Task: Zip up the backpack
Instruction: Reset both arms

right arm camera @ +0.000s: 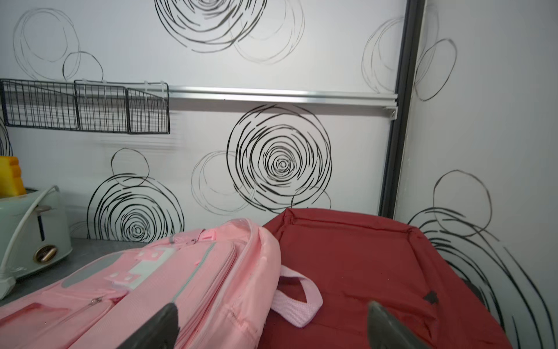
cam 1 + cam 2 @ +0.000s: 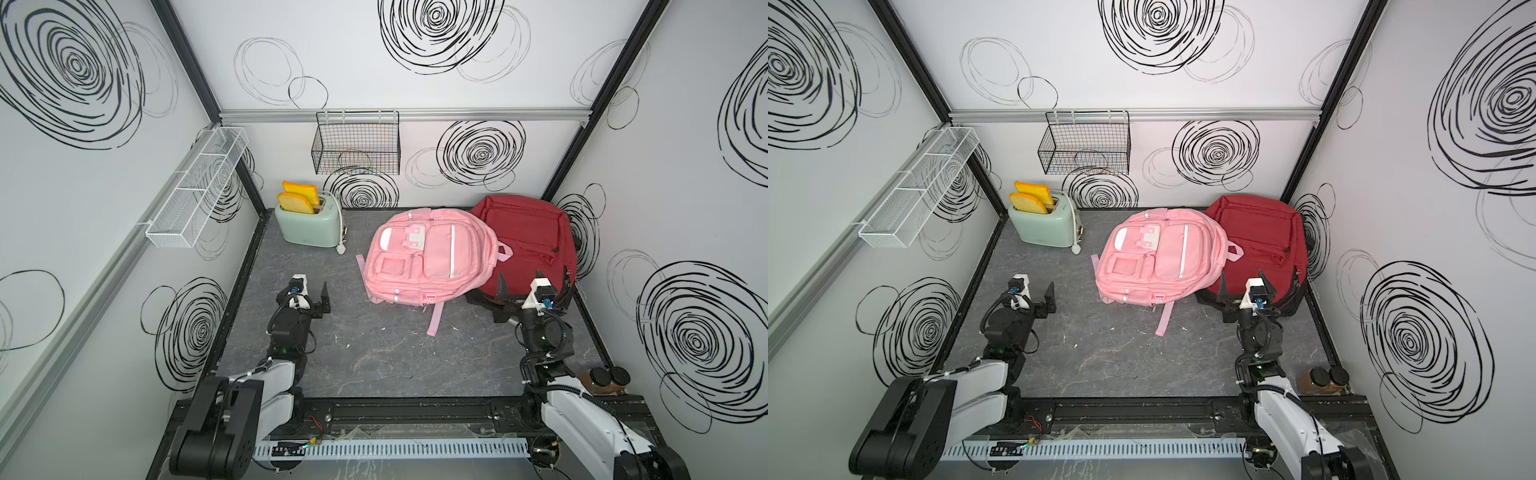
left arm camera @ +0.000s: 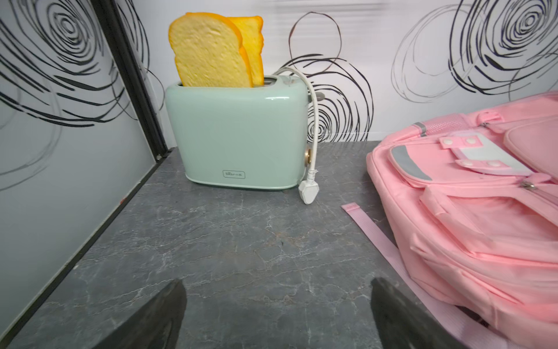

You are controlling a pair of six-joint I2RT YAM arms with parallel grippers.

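Left arm [image 2: 286,328] and right arm [image 2: 544,336]: white moulded shells near the base, black joint housings beyond. Black cables [image 2: 277,309] loop at each wrist. White camera block [image 2: 299,279] with blue connector [image 2: 296,287]. Left gripper [image 3: 276,282], right gripper [image 1: 271,303]: black tapered fingers. Green light [image 2: 284,351] on left joint.

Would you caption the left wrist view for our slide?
Open left gripper faces a mint toaster with two bread slices, pink backpack nearby.

A pink backpack [image 2: 428,257] and a dark red backpack [image 2: 536,237], centre right; mint-green toaster [image 2: 309,228] with orange-crusted yellow bread [image 2: 296,203], left of centre; black scribbled spirals on white walls [image 2: 353,50]; grey marbled tabletop [image 2: 374,353]
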